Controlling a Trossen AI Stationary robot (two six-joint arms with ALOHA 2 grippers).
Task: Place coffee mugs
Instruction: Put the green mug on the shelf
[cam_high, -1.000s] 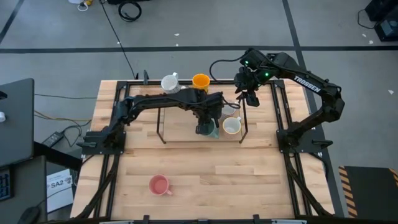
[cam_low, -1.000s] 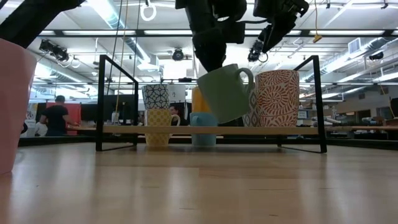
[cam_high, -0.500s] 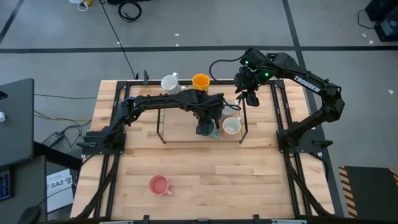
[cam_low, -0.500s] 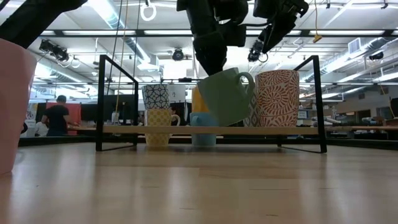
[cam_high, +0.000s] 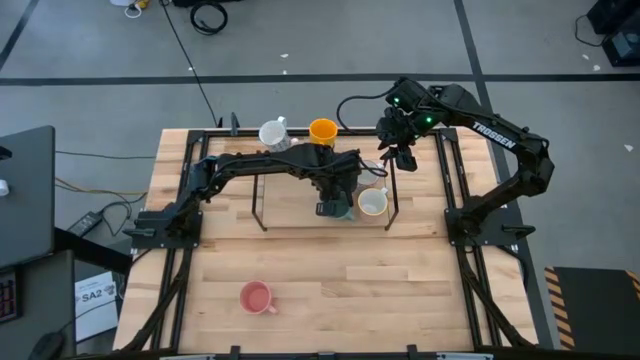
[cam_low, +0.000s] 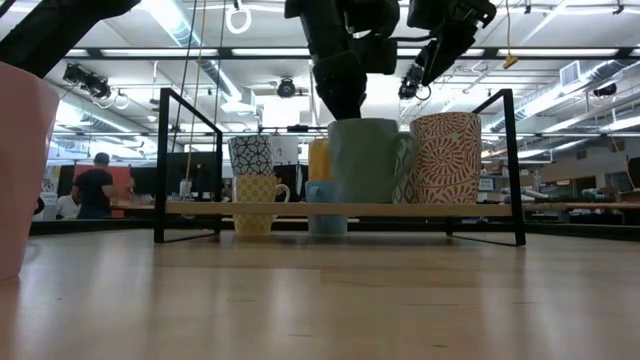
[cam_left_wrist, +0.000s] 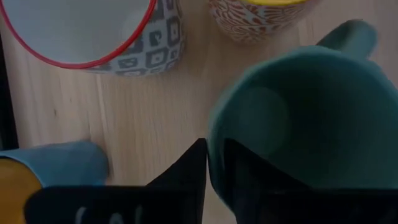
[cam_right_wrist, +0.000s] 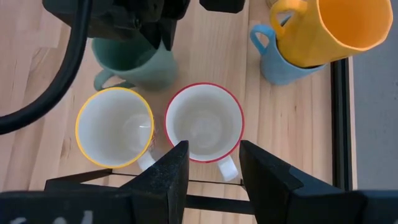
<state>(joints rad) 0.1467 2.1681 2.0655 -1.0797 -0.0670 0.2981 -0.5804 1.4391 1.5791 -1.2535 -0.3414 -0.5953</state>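
My left gripper (cam_high: 333, 205) reaches over the black rack and is shut on the green mug (cam_low: 368, 160), which stands upright on the rack's wooden shelf (cam_low: 200, 209). Beside it stand a yellow-rimmed patterned mug (cam_right_wrist: 115, 127) and a red-rimmed mug (cam_right_wrist: 204, 127). An orange mug (cam_right_wrist: 336, 25) is stacked in a blue mug (cam_right_wrist: 280, 59). A white mug (cam_high: 272, 133) stands at the rack's far side. The pink mug (cam_high: 257, 297) rests upright on the near table. My right gripper (cam_right_wrist: 211, 163) hovers open above the red-rimmed mug. My left gripper (cam_left_wrist: 214, 149) holds the green mug by its rim (cam_left_wrist: 214, 134), on the side away from the handle (cam_left_wrist: 351, 37). One finger is inside the mug and one outside. The fingers come from above, pointing down. The mug is upright with its base on the shelf.
The rack's black frame posts (cam_low: 512, 165) and top bars stand around the shelf. My right arm (cam_high: 500, 140) arches over the table's far right corner. Bare tabletop (cam_high: 400, 285) lies near the pink mug. A person (cam_low: 90, 185) stands far off in the room.
The green mug hung tilted from my left gripper just above the shelf. It has swung upright and come down so that its base meets the shelf. My left gripper has lowered slightly and kept its hold.
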